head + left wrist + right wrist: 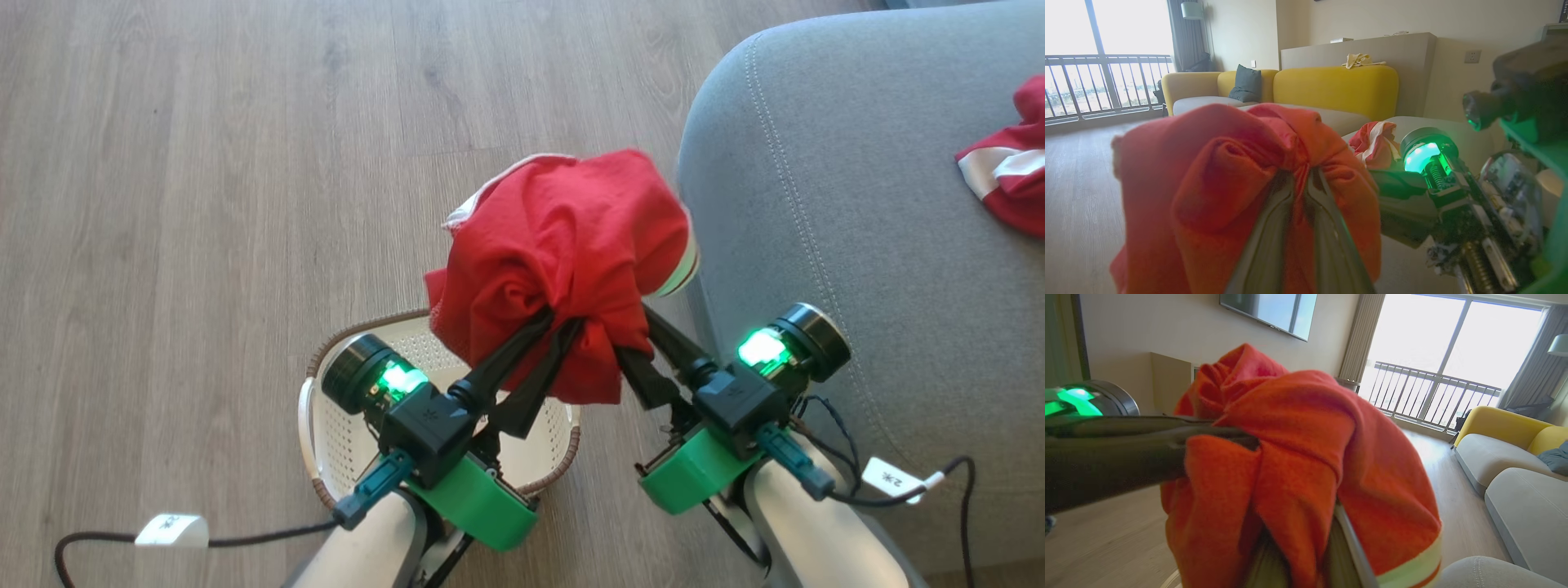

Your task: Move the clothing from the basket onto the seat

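Note:
A bunched red garment with white-striped trim hangs in the air above the floor, between the basket and the seat. My left gripper and my right gripper are both shut on its lower folds, fingers buried in the fabric. It also bulges over the left fingers and the right fingers. The cream basket stands on the floor under my left arm; what I see of its inside is bare. A second red garment with a broad white stripe lies on the grey seat at the right.
Wood floor stretches left and ahead. The seat's rounded corner is close beside the held garment. Cables with white tags trail from both forearms. Yellow sofas and a balcony window stand farther off.

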Robot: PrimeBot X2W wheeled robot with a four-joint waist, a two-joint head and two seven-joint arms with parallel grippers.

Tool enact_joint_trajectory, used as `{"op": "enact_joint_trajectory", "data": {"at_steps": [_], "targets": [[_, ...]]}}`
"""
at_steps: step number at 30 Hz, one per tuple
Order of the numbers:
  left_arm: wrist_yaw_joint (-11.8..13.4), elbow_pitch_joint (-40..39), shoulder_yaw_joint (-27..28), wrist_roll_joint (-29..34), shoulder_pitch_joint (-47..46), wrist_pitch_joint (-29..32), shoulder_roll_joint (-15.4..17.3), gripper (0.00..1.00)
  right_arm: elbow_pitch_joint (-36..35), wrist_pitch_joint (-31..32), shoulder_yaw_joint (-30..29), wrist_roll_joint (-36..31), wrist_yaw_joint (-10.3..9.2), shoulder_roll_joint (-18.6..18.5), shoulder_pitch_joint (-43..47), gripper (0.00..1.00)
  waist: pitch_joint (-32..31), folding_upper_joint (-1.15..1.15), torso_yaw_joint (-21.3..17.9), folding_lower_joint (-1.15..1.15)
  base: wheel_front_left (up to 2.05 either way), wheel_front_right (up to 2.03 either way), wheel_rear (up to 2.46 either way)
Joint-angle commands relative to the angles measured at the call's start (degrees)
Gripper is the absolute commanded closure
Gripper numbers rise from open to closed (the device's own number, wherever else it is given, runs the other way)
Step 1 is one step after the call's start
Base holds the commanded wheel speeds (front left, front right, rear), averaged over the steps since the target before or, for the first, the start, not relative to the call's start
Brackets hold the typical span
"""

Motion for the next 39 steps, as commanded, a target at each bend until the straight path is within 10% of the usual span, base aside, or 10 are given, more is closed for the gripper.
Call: {"op": "enact_joint_trajectory", "data": {"at_steps": [1,5,9,39], "targets": [[-0.08,-1.5,1.26,-0.14,-2.4,-0.23,0.36,1.0,-2.92,-0.31,0.44,0.51,-0.02,1.52,-0.92,1.0,-0.03,0.0,-0.06,0.0,0.0,0.0,0.0],[-0.08,-1.25,1.38,-0.43,-2.26,-0.23,0.32,1.0,-3.38,-0.31,-0.46,0.62,-0.02,1.64,-0.59,1.0,-0.26,0.0,-0.19,0.0,0.0,0.0,0.0],[-0.08,-1.16,1.81,-0.59,-2.1,-0.23,0.26,0.0,-3.78,-0.31,-1.95,1.08,-0.02,1.77,-0.12,1.0,-0.63,0.0,-0.28,0.0,0.0,0.0,0.0],[-0.09,6.12,2.91,2.17,1.79,-0.23,3.42,0.0,-9.45,-0.31,-19.46,-0.22,-0.02,1.73,-0.33,1.0,-1.45,0.0,-1.65,0.0,0.0,0.0,0.0]]}}
